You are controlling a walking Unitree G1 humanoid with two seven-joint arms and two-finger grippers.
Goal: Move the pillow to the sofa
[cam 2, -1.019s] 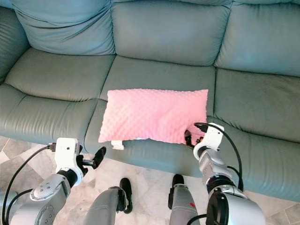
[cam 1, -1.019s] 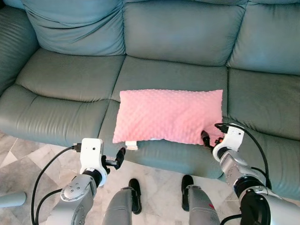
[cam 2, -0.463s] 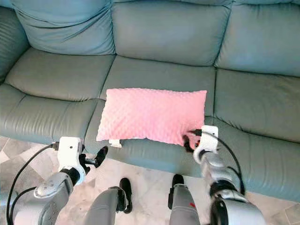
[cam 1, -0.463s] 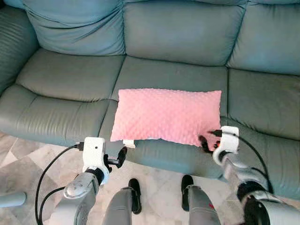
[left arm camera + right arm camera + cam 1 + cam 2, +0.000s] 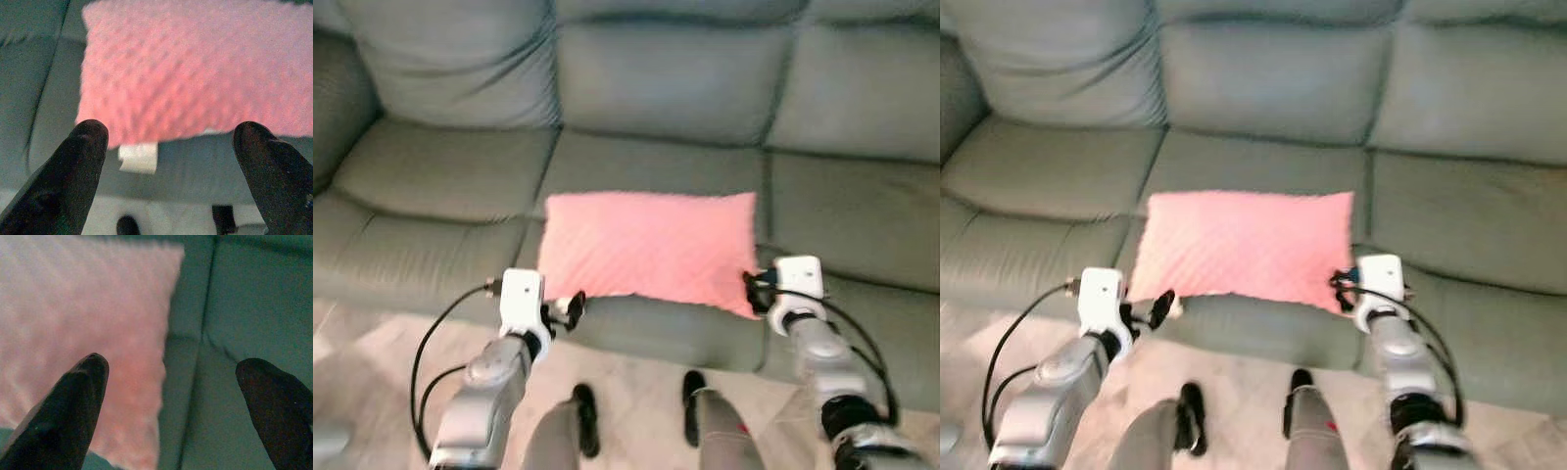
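A pink dimpled pillow (image 5: 646,245) lies flat on the middle seat of the grey-green sofa (image 5: 450,176), its front edge near the seat's front edge. My left gripper (image 5: 570,308) hovers open just in front of the pillow's front left corner, where a white tag (image 5: 138,157) hangs. Its fingers (image 5: 78,161) are spread wide and hold nothing. Beside the pillow's front right corner my right gripper (image 5: 751,291) is open. In the right wrist view the pillow (image 5: 73,308) shows between its fingers (image 5: 83,387), untouched.
Sofa back cushions (image 5: 666,78) rise behind the seats, and an armrest (image 5: 337,108) stands at the far left. Pale tiled floor (image 5: 372,362) runs in front of the sofa, with my legs and feet (image 5: 582,416) on it.
The whole picture has shifted and blurred, so the camera is moving. The right gripper has turned at the pillow's right corner. It now sits higher, level with the pillow's front edge.
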